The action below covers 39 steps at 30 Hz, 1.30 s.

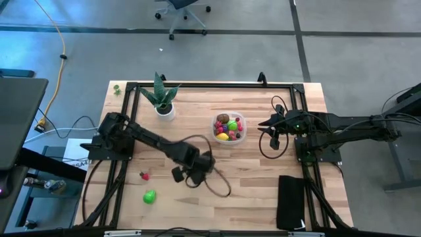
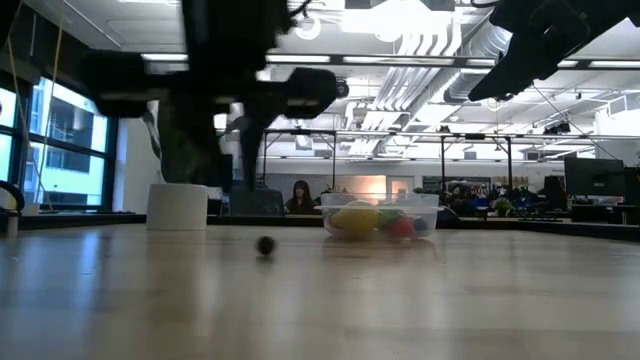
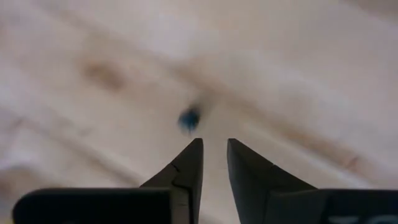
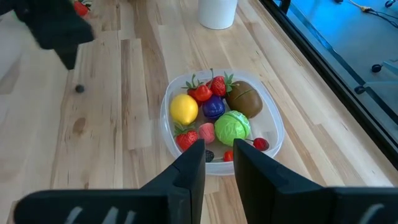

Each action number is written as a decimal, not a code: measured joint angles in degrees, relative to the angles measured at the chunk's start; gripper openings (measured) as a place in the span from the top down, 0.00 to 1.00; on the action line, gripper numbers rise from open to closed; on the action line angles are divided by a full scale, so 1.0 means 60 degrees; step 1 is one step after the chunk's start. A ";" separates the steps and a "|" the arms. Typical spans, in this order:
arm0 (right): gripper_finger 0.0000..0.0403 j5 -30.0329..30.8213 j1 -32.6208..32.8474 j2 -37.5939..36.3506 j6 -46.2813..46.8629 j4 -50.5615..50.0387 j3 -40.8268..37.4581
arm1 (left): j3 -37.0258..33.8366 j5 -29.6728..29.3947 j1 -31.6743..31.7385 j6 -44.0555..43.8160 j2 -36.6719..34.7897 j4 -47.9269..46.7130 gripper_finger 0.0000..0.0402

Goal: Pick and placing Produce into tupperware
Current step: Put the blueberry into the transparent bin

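Tupperware (image 4: pixel 222 121) mid-table holds produce: lemon, strawberries, green, kiwi, purple. Left claw (image 3: pixel 213 149) slightly apart, empty, over dark berry (image 3: pixel 189 119) on table. Right claw (image 4: pixel 219 155) narrow gap, raised beside tupperware.

Open-plan lab/office: exposed ceiling ducts (image 2: pixel 440 50), office chair (image 1: pixel 184 10), seated person (image 2: pixel 299 197).

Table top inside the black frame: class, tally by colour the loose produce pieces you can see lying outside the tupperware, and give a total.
Red strawberry: 1
Bright green fruit: 1
Tiny dark berry: 1
Total: 3
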 joint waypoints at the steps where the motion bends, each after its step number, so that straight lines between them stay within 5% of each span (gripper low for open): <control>1: 0.82 0.0000 0.0000 0.0000 0.0000 0.0000 0.0000 | 0.0187 -0.0003 0.0172 0.0079 -0.0002 -0.0154 0.85; 6: 0.82 0.0004 0.0000 0.0000 0.0000 0.0000 0.0000 | 0.0768 0.0106 0.0866 0.0287 -0.0024 -0.0521 0.88; 13: 0.82 0.0002 0.0000 -0.0002 0.0000 0.0000 0.0000 | 0.0824 0.1044 0.1272 0.0471 0.0136 0.0904 0.83; 23: 0.82 0.0000 0.0000 -0.0004 0.0000 0.0003 0.0000 | 0.0813 0.2552 0.0981 -0.0706 0.0723 0.2572 0.74; 39: 0.82 0.0000 0.0000 0.0000 0.0000 -0.0004 0.0000 | -0.0628 0.2803 0.0169 -0.2437 0.0719 0.6409 0.74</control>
